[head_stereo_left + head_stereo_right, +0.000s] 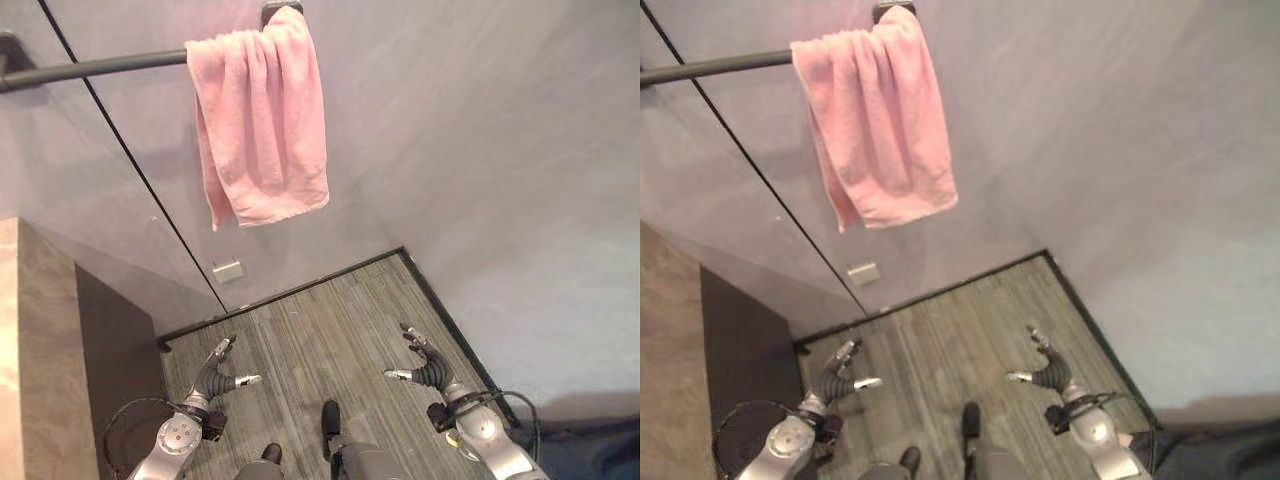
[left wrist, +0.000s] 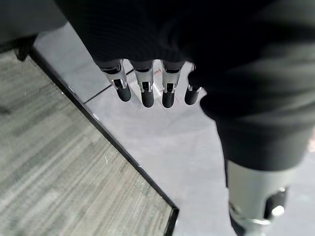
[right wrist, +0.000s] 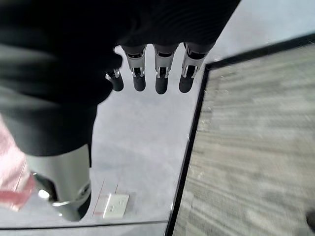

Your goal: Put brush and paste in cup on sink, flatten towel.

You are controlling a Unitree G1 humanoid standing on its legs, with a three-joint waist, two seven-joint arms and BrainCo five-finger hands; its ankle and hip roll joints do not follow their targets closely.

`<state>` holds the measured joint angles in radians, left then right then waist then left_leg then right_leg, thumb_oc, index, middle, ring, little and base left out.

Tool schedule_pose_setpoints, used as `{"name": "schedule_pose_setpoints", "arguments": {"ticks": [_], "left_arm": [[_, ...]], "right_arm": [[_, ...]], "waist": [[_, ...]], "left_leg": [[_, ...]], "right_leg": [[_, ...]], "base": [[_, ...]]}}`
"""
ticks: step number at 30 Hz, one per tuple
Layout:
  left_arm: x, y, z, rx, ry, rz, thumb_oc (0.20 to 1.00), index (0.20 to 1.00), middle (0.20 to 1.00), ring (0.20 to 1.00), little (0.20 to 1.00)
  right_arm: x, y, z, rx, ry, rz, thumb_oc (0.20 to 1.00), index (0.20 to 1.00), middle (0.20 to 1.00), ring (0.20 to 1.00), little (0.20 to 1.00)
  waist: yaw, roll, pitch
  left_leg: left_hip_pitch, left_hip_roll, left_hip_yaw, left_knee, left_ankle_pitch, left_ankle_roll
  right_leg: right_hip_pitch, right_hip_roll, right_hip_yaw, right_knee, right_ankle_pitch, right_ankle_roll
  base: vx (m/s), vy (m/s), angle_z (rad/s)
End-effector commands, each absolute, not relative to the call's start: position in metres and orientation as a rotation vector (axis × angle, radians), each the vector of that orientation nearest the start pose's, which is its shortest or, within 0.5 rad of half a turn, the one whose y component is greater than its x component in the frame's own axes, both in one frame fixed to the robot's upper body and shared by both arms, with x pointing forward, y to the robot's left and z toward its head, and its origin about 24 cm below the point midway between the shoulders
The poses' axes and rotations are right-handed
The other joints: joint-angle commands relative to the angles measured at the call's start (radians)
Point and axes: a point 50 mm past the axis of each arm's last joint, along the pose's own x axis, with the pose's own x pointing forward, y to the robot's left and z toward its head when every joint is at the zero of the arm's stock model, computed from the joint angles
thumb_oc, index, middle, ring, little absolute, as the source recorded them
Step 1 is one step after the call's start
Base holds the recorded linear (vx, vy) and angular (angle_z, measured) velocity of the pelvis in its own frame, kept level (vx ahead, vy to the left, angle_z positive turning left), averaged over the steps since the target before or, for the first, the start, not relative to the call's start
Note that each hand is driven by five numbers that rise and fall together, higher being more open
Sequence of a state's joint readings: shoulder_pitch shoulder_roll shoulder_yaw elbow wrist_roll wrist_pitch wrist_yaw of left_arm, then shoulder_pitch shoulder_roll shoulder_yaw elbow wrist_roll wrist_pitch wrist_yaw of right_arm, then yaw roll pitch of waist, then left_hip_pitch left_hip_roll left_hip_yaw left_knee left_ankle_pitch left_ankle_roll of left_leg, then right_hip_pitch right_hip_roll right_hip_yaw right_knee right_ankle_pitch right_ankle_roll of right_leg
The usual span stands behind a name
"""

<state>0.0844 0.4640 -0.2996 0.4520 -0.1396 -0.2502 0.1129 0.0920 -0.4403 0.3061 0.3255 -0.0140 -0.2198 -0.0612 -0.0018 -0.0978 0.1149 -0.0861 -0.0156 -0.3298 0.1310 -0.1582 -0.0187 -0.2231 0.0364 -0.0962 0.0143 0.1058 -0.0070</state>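
Note:
A pink towel point(image 1: 262, 130) hangs bunched and folded over a dark rail point(image 1: 90, 68) on the grey wall, near the rail's right end. It also shows in the right eye view as the towel point(image 1: 875, 125). My left hand point(image 1: 215, 375) hangs low at the lower left, fingers straight and empty. My right hand point(image 1: 428, 365) hangs low at the lower right, also open and empty. Both are far below the towel. In the wrist views the left hand's fingers point(image 2: 142, 91) and the right hand's fingers point(image 3: 160, 73) stretch out over wall and floor.
A stone-coloured counter edge point(image 1: 35, 350) stands at the left with a dark side panel point(image 1: 115, 350). Grey wood-look floor point(image 1: 320, 340) lies between the hands, bordered by a dark skirting line. A small white wall plate point(image 1: 228, 270) sits low on the wall.

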Motion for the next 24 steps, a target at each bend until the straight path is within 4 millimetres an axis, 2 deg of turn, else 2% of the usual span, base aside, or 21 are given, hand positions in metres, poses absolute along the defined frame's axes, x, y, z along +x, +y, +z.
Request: {"name": "schedule_pose_setpoints", "arguments": {"ticks": [1,3,6,7,9,10,13,14,16,18,19,20,21,22,23,24], "left_arm": [[0.218,0.216,-0.029,0.364,0.213,-0.076,1.000,1.000,1.000,1.000,1.000],[0.220,0.213,-0.031,0.354,0.220,-0.077,1.000,1.000,1.000,1.000,1.000],[0.219,0.210,-0.037,0.357,0.244,-0.085,1.000,1.000,1.000,1.000,1.000],[0.219,0.210,-0.037,0.356,0.244,-0.085,1.000,1.000,1.000,1.000,1.000],[0.218,0.207,-0.039,0.359,0.254,-0.098,1.000,1.000,1.000,1.000,1.000],[0.219,0.205,-0.040,0.374,0.257,-0.112,1.000,1.000,1.000,1.000,1.000],[0.217,0.207,-0.041,0.388,0.260,-0.107,1.000,1.000,1.000,1.000,1.000],[0.215,0.209,-0.043,0.391,0.269,-0.101,1.000,1.000,1.000,1.000,1.000],[0.212,0.213,-0.044,0.400,0.279,-0.089,1.000,1.000,1.000,1.000,1.000],[0.214,0.215,-0.042,0.422,0.272,-0.103,1.000,1.000,1.000,1.000,1.000],[0.215,0.216,-0.041,0.428,0.268,-0.106,1.000,1.000,1.000,1.000,1.000],[0.214,0.217,-0.042,0.434,0.270,-0.100,1.000,1.000,1.000,1.000,1.000],[0.215,0.220,-0.041,0.423,0.267,-0.065,1.000,1.000,1.000,1.000,1.000],[0.214,0.221,-0.042,0.415,0.274,-0.058,1.000,1.000,1.000,1.000,1.000],[0.211,0.222,-0.046,0.416,0.290,-0.050,1.000,1.000,1.000,1.000,1.000],[0.209,0.222,-0.049,0.409,0.302,-0.039,1.000,1.000,1.000,1.000,1.000]], "right_arm": [[0.207,-0.207,-0.018,-0.456,0.171,0.163,1.000,1.000,1.000,1.000,1.000],[0.207,-0.211,-0.019,-0.454,0.176,0.141,1.000,1.000,1.000,1.000,1.000],[0.204,-0.214,-0.023,-0.455,0.201,0.123,1.000,1.000,1.000,1.000,1.000],[0.204,-0.214,-0.023,-0.456,0.201,0.123,1.000,1.000,1.000,1.000,1.000],[0.201,-0.214,-0.026,-0.452,0.218,0.117,1.000,1.000,1.000,1.000,1.000],[0.199,-0.213,-0.028,-0.447,0.227,0.113,1.000,1.000,1.000,1.000,1.000],[0.199,-0.209,-0.029,-0.452,0.228,0.137,1.000,1.000,1.000,1.000,1.000],[0.199,-0.207,-0.031,-0.453,0.234,0.146,1.000,1.000,1.000,1.000,1.000],[0.204,-0.200,-0.030,-0.451,0.219,0.172,1.000,1.000,1.000,1.000,1.000],[0.203,-0.197,-0.030,-0.434,0.216,0.185,1.000,1.000,1.000,1.000,1.000],[0.203,-0.196,-0.029,-0.434,0.209,0.192,1.000,1.000,1.000,1.000,1.000],[0.203,-0.195,-0.027,-0.429,0.201,0.194,1.000,1.000,1.000,1.000,1.000],[0.207,-0.191,-0.024,-0.438,0.179,0.209,1.000,1.000,1.000,1.000,1.000],[0.205,-0.191,-0.025,-0.440,0.188,0.221,1.000,1.000,1.000,1.000,1.000],[0.204,-0.191,-0.027,-0.449,0.196,0.225,1.000,1.000,1.000,1.000,1.000],[0.202,-0.194,-0.027,-0.451,0.200,0.221,1.000,1.000,1.000,1.000,1.000]], "waist": [[-0.026,0.012,-0.016],[-0.045,0.013,-0.021],[-0.066,0.031,-0.034],[-0.066,0.031,-0.035],[-0.080,0.041,-0.038],[-0.090,0.047,-0.037],[-0.086,0.053,-0.039],[-0.084,0.054,-0.037],[-0.071,0.052,-0.030],[-0.092,0.054,-0.017],[-0.100,0.057,-0.018],[-0.098,0.058,-0.019],[-0.071,0.050,-0.016],[-0.074,0.037,-0.014],[-0.071,0.022,-0.024],[-0.062,0.017,-0.039]], "left_leg": [[0.037,0.009,0.123,-0.021,0.079,-0.013],[0.019,0.018,0.210,-0.023,0.078,-0.012],[0.023,0.040,0.364,-0.037,0.072,-0.003],[0.023,0.040,0.364,-0.037,0.071,-0.003],[0.018,0.045,0.445,-0.032,0.074,-0.001],[0.004,0.043,0.513,-0.029,0.075,0.002],[0.010,0.030,0.505,-0.038,0.074,0.008],[0.022,0.025,0.503,-0.050,0.054,0.016],[0.020,0.005,0.458,-0.041,0.051,0.035],[0.025,-0.009,0.412,-0.048,0.048,0.055],[0.027,-0.008,0.396,-0.055,0.053,0.056],[0.031,-0.005,0.396,-0.054,0.053,0.054],[0.039,0.021,0.413,-0.054,0.049,0.039],[0.048,0.025,0.396,-0.044,0.054,0.027],[0.060,0.036,0.395,-0.063,0.063,0.016],[0.061,0.054,0.386,-0.088,0.094,-0.003]], "right_leg": [[0.010,-0.084,-0.031,0.120,-0.113,0.114],[0.022,-0.100,-0.054,0.117,-0.115,0.114],[0.046,-0.116,-0.080,0.124,-0.132,0.112],[0.046,-0.116,-0.080,0.123,-0.132,0.112],[0.057,-0.129,-0.095,0.125,-0.135,0.111],[0.068,-0.142,-0.112,0.124,-0.132,0.114],[0.070,-0.142,-0.110,0.138,-0.133,0.115],[0.074,-0.144,-0.103,0.148,-0.143,0.118],[0.054,-0.142,-0.048,0.220,-0.139,0.128],[0.020,-0.117,0.101,0.310,-0.126,0.147],[0.007,-0.096,0.148,0.323,-0.119,0.147],[0.005,-0.099,0.153,0.312,-0.123,0.145],[-0.021,-0.161,0.061,0.208,-0.090,0.147],[-0.006,-0.153,0.086,0.170,-0.090,0.165],[0.022,-0.146,0.081,0.137,-0.093,0.163],[0.042,-0.129,0.068,0.107,-0.098,0.155]], "base": [[0.09,-0.050,1.04],[0.08,-0.010,1.05],[0.07,0.028,0.36],[0.04,0.042,0.13],[0.03,0.066,0.53],[0.04,0.093,0.59],[0.05,0.077,0.52],[0.05,0.110,0.26],[0.04,0.152,-0.24],[0.01,0.084,-0.01],[0.02,0.028,0.74],[0.03,-0.106,0.83],[0.08,-0.206,-0.04],[0.13,-0.314,-0.84],[0.14,-0.316,-0.89],[0.12,-0.303,0.26]]}}
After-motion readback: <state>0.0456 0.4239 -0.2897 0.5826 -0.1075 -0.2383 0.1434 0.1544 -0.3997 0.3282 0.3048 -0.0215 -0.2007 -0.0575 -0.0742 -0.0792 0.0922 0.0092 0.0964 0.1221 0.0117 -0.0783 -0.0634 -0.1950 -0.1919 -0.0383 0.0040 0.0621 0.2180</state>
